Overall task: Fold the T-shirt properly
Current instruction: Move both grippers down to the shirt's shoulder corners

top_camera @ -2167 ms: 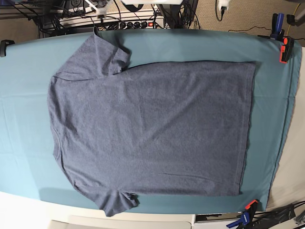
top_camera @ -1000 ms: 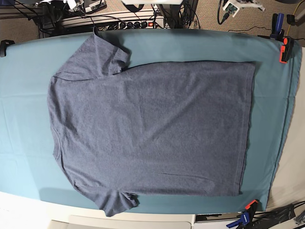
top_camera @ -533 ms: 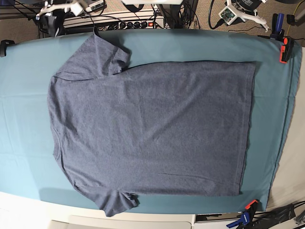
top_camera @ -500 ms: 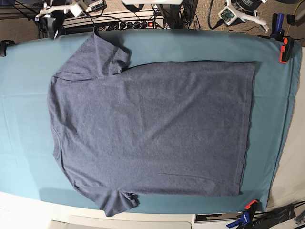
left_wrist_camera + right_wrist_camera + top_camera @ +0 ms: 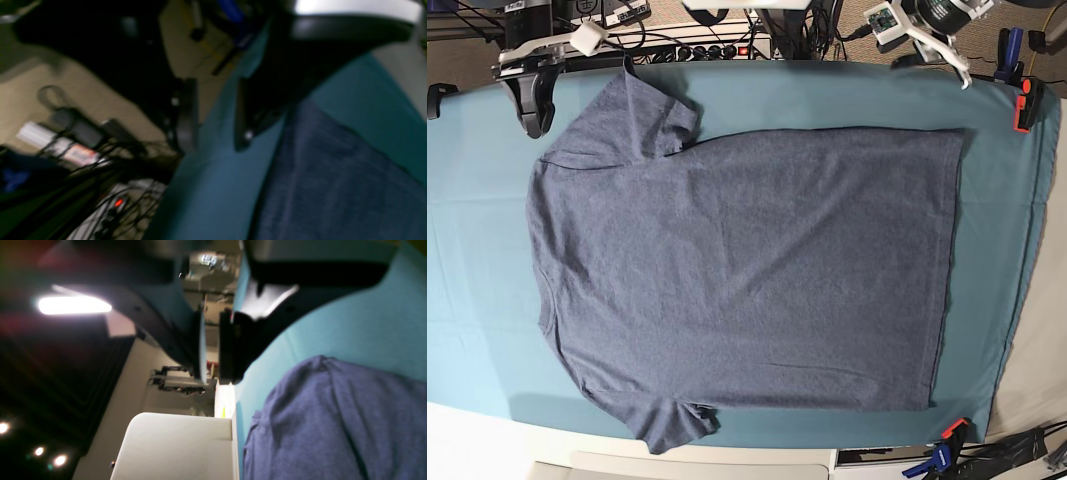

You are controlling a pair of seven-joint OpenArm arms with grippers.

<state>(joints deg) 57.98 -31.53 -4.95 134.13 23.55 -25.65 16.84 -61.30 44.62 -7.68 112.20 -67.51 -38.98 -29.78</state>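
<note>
- My left gripper (image 5: 213,113): jaws apart with a clear gap, nothing between them. It hangs over the far table edge, not touching cloth. View is blurred.
- My right gripper (image 5: 210,340): jaws nearly together, a thin slit between them, nothing held. In the base view the right gripper (image 5: 532,100) sits above the tablecloth (image 5: 477,230), just off the shirt's far sleeve.
- T-shirt (image 5: 747,270) lies flat and spread, plain side up. Its hem corner is just below and inward of the left gripper; the far sleeve (image 5: 652,110) is just beside the right one.
- Step in hand, as I judge it: reach for the far long edge, one gripper at each end.
- To do it well: open the right jaws before descending; come down on the shirt only, not the tablecloth beneath.
- Pinch both ends level so the fold line runs straight.
- Risk: catching the tablecloth drags the whole shirt askew.
</note>
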